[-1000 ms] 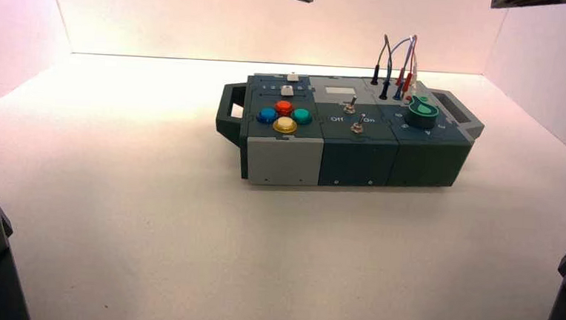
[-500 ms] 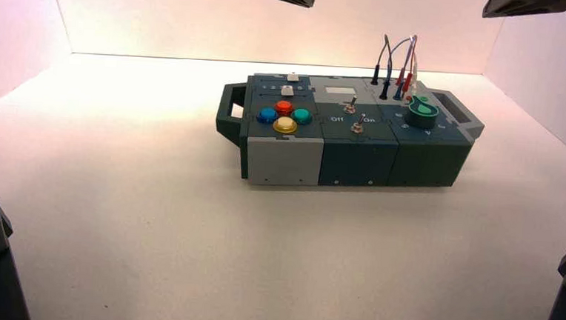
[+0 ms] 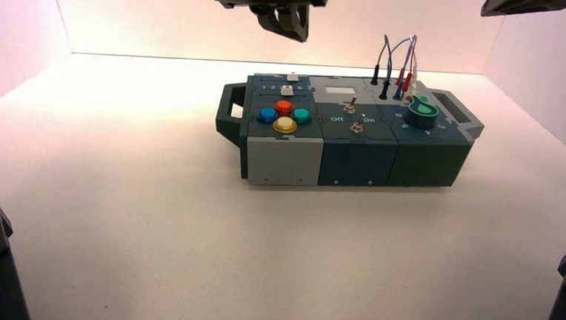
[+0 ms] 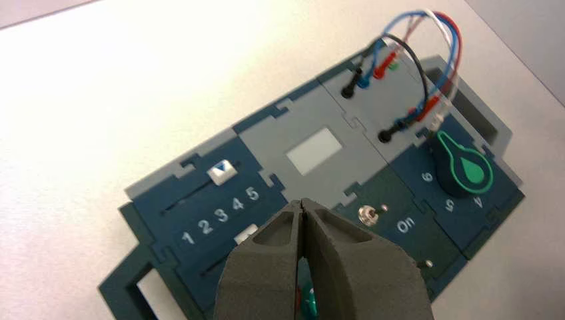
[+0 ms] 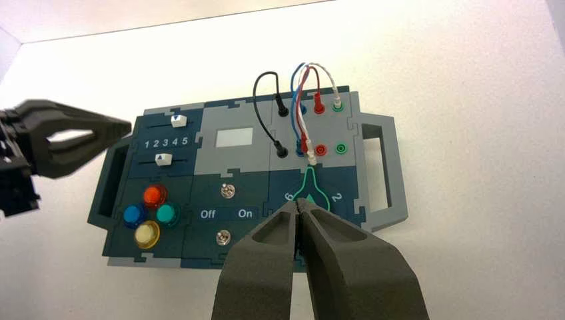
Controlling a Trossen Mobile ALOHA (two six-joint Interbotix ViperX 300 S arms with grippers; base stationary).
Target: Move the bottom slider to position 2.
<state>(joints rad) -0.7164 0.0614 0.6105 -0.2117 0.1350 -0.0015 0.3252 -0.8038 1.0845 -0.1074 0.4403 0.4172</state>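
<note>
Left gripper [image 3: 288, 23] hangs above the far left part of the box [image 3: 355, 146], fingers pressed together, holding nothing. Right gripper [image 5: 301, 208] also closed and empty, raised over the knob [image 3: 421, 110] end. Bottom slider [image 5: 163, 159] sits on the box's left section, between the number row and the four coloured buttons [image 3: 284, 116], its cap below the 2–3 marks. Box rests on the white surface [image 3: 150, 219].

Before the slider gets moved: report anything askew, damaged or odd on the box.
The white and red wires each have one end unplugged. The box sits flat and looks intact, its other wires plugged in. The left gripper hangs shut above the bottom slider; the right gripper is shut above the knob.
</note>
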